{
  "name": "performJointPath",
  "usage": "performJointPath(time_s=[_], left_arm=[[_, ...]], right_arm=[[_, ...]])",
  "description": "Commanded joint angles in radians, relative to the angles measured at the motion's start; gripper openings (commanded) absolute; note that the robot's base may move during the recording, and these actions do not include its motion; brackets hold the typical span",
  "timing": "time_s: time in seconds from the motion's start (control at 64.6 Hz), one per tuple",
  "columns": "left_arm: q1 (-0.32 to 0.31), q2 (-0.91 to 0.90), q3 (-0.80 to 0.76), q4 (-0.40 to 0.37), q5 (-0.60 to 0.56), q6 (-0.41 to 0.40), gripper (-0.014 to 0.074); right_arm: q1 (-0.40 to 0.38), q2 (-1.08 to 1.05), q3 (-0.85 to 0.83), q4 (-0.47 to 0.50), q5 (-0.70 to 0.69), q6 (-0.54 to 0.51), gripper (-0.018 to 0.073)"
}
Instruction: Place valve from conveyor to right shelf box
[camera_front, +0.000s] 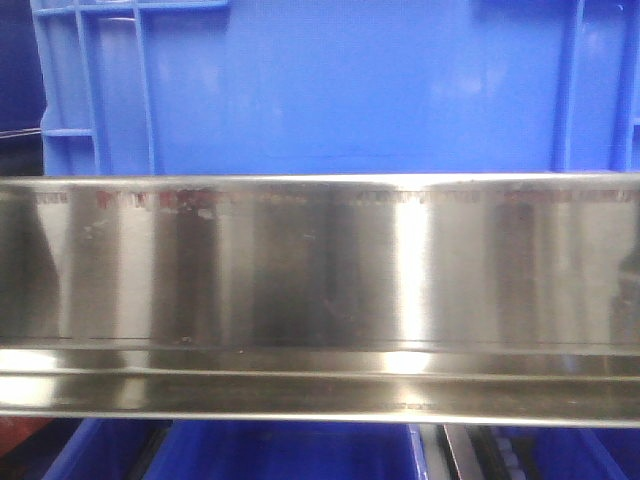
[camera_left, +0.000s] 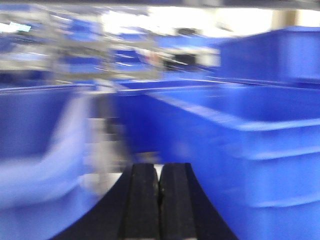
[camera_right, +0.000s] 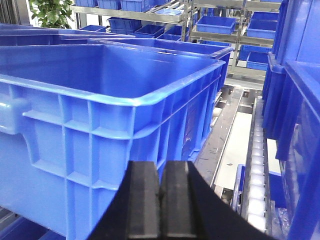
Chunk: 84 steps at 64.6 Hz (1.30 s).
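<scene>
The valve and the conveyor are out of view. A big blue box (camera_front: 350, 85) stands on the steel right shelf (camera_front: 320, 260), whose shiny front rail fills the front view. My right gripper (camera_right: 160, 172) is shut with nothing between its black pads, close beside the ribbed corner of a blue box (camera_right: 100, 100) with an empty interior. My left gripper (camera_left: 159, 172) is also shut and empty; its view is motion-blurred, with blue crates (camera_left: 240, 150) right ahead.
More blue crates (camera_right: 295, 100) crowd the right side of the right wrist view, with a white roller track (camera_right: 257, 170) and a steel rail between them. Racks with further blue bins (camera_right: 215, 22) stand behind. Blue crates (camera_front: 290, 450) sit below the shelf rail.
</scene>
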Motion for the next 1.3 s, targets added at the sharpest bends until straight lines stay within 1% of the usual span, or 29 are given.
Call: performJointPath(time_s=[0.0, 0.046, 0.093, 0.139, 0.232, 0.294, 0.356, 0.387, 0.402, 1.285], left_arm=[[0.071, -0.053, 0.082, -0.021, -0.047, 0.019, -0.0111], [0.108, -0.085, 0.130, -0.026, -0.052, 0.019, -0.0111], [0.138, -0.113, 0.179, -0.048, -0.069, 0.019, -0.0111], [0.158, -0.133, 0.218, -0.068, -0.080, 0.019, -0.0111], [0.188, -0.163, 0.296, -0.068, -0.126, 0.019, -0.0111], [0.189, -0.180, 0.352, -0.068, -0.182, 0.019, -0.0111], [0.189, -0.197, 0.359, -0.068, -0.231, 0.019, -0.0111], [0.189, -0.197, 0.359, -0.068, -0.181, 0.019, -0.0111], [0.189, -0.197, 0.359, -0.068, -0.174, 0.019, -0.0111], [0.189, -0.197, 0.359, -0.068, -0.182, 0.019, -0.0111]], right_arm=[[-0.004, -0.006, 0.001, -0.005, -0.026, -0.007, -0.0154], [-0.004, -0.006, 0.001, -0.005, -0.026, -0.007, -0.0154], [-0.004, -0.006, 0.001, -0.005, -0.026, -0.007, -0.0154], [-0.004, -0.006, 0.001, -0.005, -0.026, -0.007, -0.0154], [-0.004, -0.006, 0.001, -0.005, -0.026, -0.007, -0.0154], [-0.004, -0.006, 0.001, -0.005, -0.026, -0.007, -0.0154], [-0.004, -0.006, 0.001, -0.005, -0.026, -0.007, -0.0154], [-0.004, -0.006, 0.001, -0.005, -0.026, -0.007, -0.0154], [-0.004, -0.006, 0.001, -0.005, -0.026, -0.007, -0.0154], [-0.004, -0.007, 0.001, -0.005, -0.025, -0.007, -0.0154]])
